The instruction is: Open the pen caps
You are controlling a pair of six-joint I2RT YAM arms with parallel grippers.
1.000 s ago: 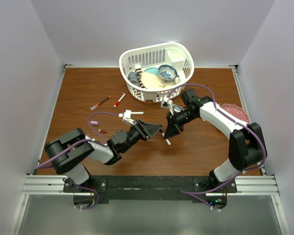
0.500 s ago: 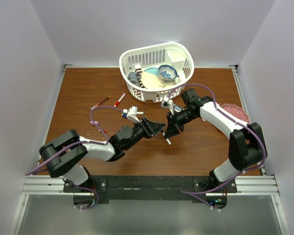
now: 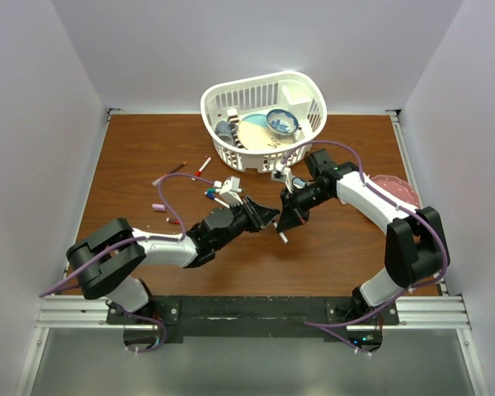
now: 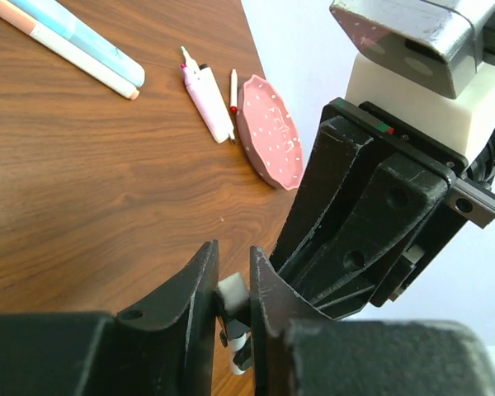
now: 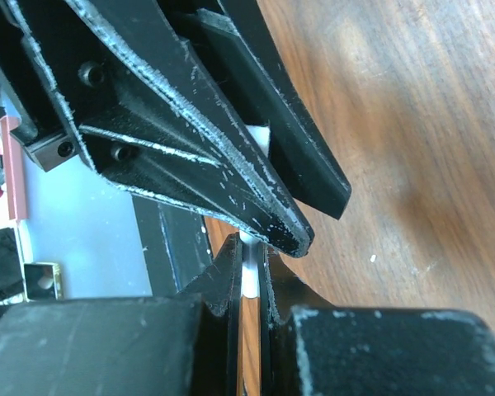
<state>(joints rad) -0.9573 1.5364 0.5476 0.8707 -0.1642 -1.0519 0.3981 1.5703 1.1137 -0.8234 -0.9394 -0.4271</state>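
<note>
My right gripper (image 3: 287, 218) is shut on a thin white pen (image 3: 282, 238), held tilted above the table's middle. In the right wrist view (image 5: 249, 247) the white barrel (image 5: 249, 271) sits pinched between the jaws. My left gripper (image 3: 268, 217) meets it tip to tip from the left. In the left wrist view (image 4: 231, 252) its jaws are shut on the white end of the pen (image 4: 231, 290), with a small dark piece just under it. I cannot tell the cap's colour. Several more pens (image 3: 211, 195) with red and blue caps lie at the centre left.
A white basket (image 3: 305, 89) holding dishes stands at the back centre. A pink plate (image 3: 393, 188) lies at the right, also in the left wrist view (image 4: 271, 132) beside a pink marker (image 4: 206, 95). Loose pens (image 3: 201, 168) and small caps (image 3: 158, 206) are scattered at the left.
My left arm has stretched right toward the right gripper and its jaws now close on the end of the held pen. Pens it hid now show on the table. The right arm barely moved.
</note>
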